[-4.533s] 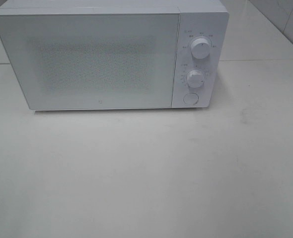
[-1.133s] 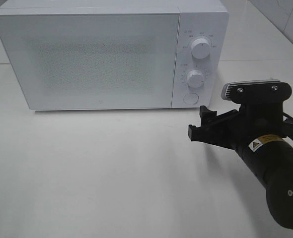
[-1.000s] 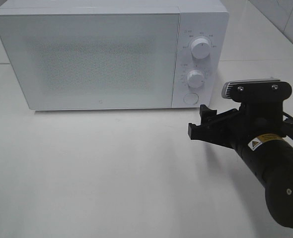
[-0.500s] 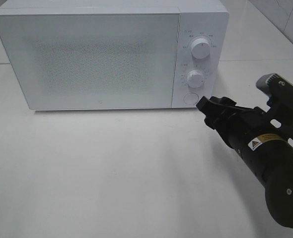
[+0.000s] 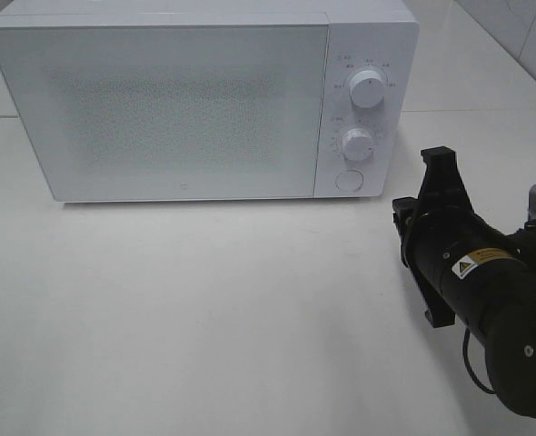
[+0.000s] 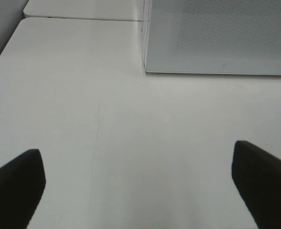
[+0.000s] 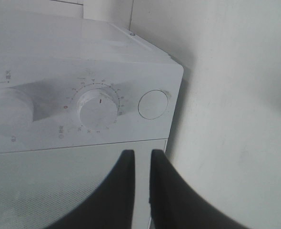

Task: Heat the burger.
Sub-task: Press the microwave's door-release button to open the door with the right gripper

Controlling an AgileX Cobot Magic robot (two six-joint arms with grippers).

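The burger is not in view. The white microwave [image 5: 177, 109] stands at the back of the table with its door closed. My right gripper [image 5: 402, 222] hovers just right of its control panel, level with the round door button [image 5: 348, 180], wrist rolled onto its side. In the right wrist view its fingertips [image 7: 141, 164] are nearly together with only a thin slit and nothing between them, pointing below the lower dial [image 7: 98, 107] and the button [image 7: 153, 104]. My left gripper [image 6: 140, 191] is open over bare table, facing the microwave's front corner [image 6: 147, 57].
The panel carries an upper dial [image 5: 367, 88] and a lower dial [image 5: 357, 143]. A tiled wall [image 5: 522, 27] rises at the back right. White table [image 5: 204, 318] stretches in front of the microwave.
My right gripper's fingers have closed from wide open to nearly touching. Its wrist has rolled about a quarter turn and moved lower. The left gripper and microwave are unchanged.
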